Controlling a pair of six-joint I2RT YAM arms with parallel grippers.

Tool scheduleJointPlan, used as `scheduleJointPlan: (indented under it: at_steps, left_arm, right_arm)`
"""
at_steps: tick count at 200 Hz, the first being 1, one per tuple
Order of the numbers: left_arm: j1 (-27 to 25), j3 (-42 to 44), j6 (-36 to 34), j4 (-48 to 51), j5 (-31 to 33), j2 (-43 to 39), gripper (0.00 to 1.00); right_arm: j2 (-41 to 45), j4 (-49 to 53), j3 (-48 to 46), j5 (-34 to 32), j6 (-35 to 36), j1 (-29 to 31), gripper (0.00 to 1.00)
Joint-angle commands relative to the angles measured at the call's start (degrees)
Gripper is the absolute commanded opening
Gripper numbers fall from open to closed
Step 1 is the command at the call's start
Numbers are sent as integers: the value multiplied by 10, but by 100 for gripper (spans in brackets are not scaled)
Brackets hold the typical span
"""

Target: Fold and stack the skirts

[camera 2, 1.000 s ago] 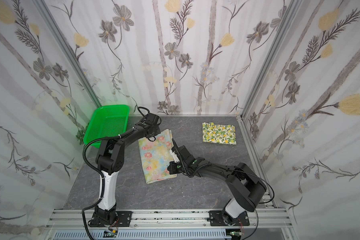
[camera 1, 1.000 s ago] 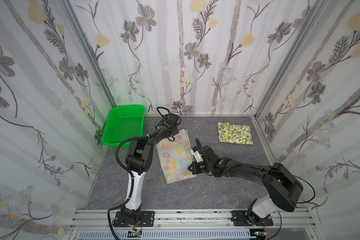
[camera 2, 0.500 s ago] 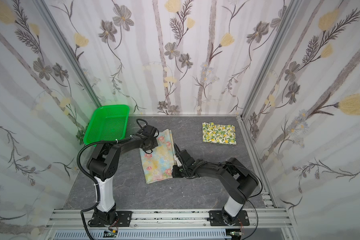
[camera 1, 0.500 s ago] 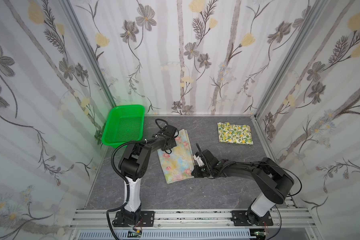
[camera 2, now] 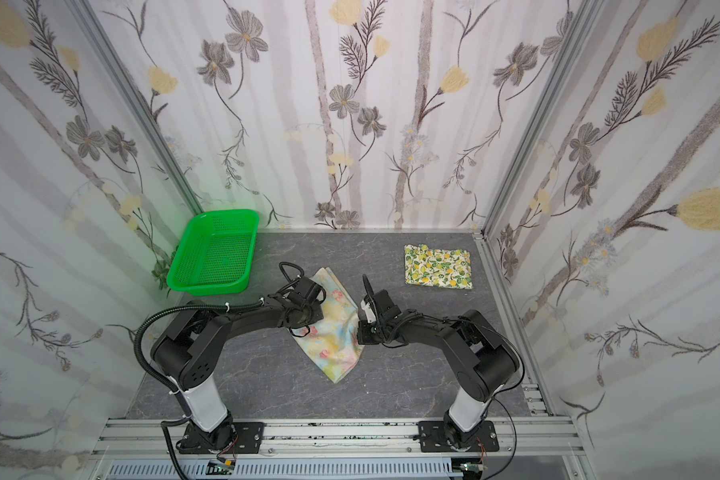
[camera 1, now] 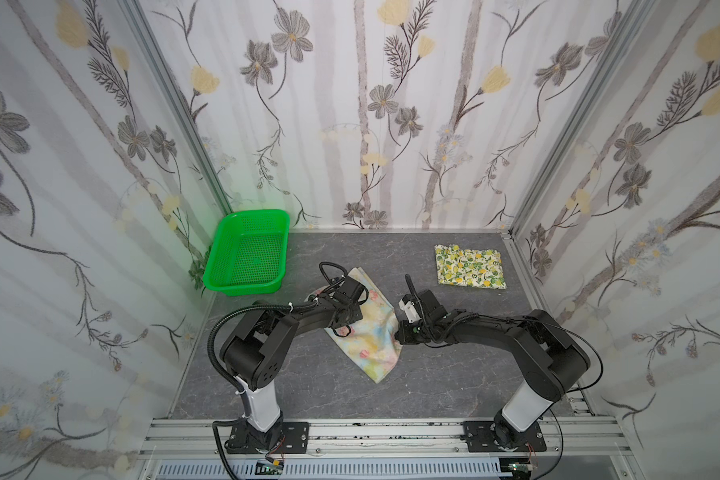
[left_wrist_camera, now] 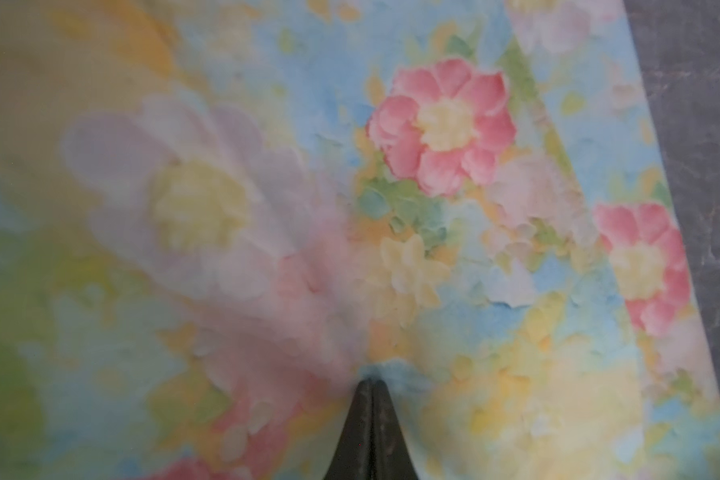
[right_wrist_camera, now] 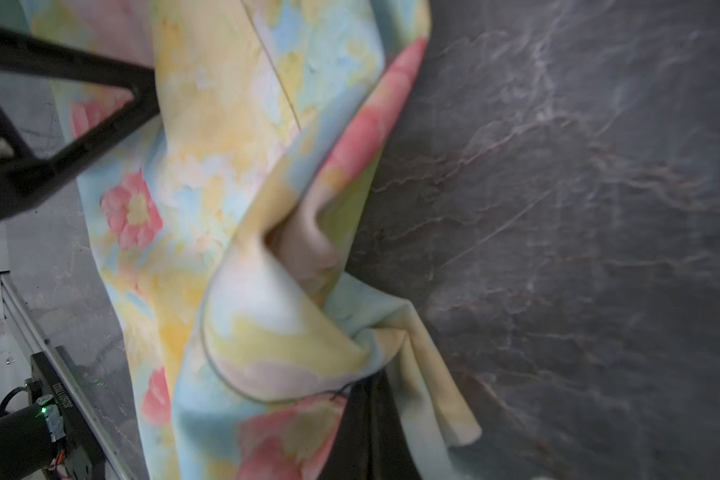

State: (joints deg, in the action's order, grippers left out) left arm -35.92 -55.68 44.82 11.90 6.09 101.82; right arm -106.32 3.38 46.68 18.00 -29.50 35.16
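Note:
The pastel skirt (camera 1: 371, 347) (camera 2: 333, 347) with pink flowers lies rumpled mid-table. My left gripper (camera 1: 344, 326) (camera 2: 302, 328) comes down on its left part. In the left wrist view the left gripper (left_wrist_camera: 371, 380) is shut, pinching a pucker of the pastel skirt (left_wrist_camera: 445, 124). My right gripper (camera 1: 402, 332) (camera 2: 360, 332) is at its right edge. The right wrist view shows this gripper (right_wrist_camera: 371, 380) shut on a bunched fold of the pastel skirt (right_wrist_camera: 267, 324). The lemon skirt (camera 1: 469, 266) (camera 2: 438, 266) lies folded at the back right, away from both grippers.
A green perforated basket (camera 1: 248, 257) (camera 2: 213, 253) stands at the back left corner against the wall. Patterned walls close in three sides. Bare grey tabletop (camera 1: 454, 382) stretches in front of the pastel skirt, and an aluminium rail (camera 1: 371, 432) runs along the front edge.
My left gripper has come forward from the pastel skirt's far end to its middle. The right gripper shifted slightly, and the skirt has drawn narrower and bunched on its right side.

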Motion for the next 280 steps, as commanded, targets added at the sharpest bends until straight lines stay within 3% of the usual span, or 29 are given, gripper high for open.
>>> scheduleJointPlan:
  at_steps: [1, 37, 72, 94, 132, 169, 208, 280]
  left_arm:
    - [-19, 21, 56, 30, -17, -27, 0]
    - [-22, 48, 85, 30, -16, -83, 0]
    - [-6, 19, 49, 30, -10, -99, 0]
    - [18, -8, 13, 31, -11, -86, 0]
    - [68, -26, -33, 30, 23, -70, 0]
    - [94, -38, -67, 30, 27, -40, 0]
    - [97, 10, -58, 30, 23, -49, 0]
    - [96, 133, -1, 30, -3, -144, 0]
  right_arm:
    - [-5, 68, 19, -55, 49, -15, 0]
    - [59, 136, 17, -85, 68, -21, 0]
    - [144, 179, 19, -101, 56, -21, 0]
    - [182, 156, 13, -73, 34, -17, 0]
    - [172, 64, -31, -10, -31, 1, 0]
    - [133, 18, -78, -5, -55, 15, 0]
    - [114, 24, -87, -35, -36, 11, 0]
    - [71, 64, -41, -68, 26, -26, 0]
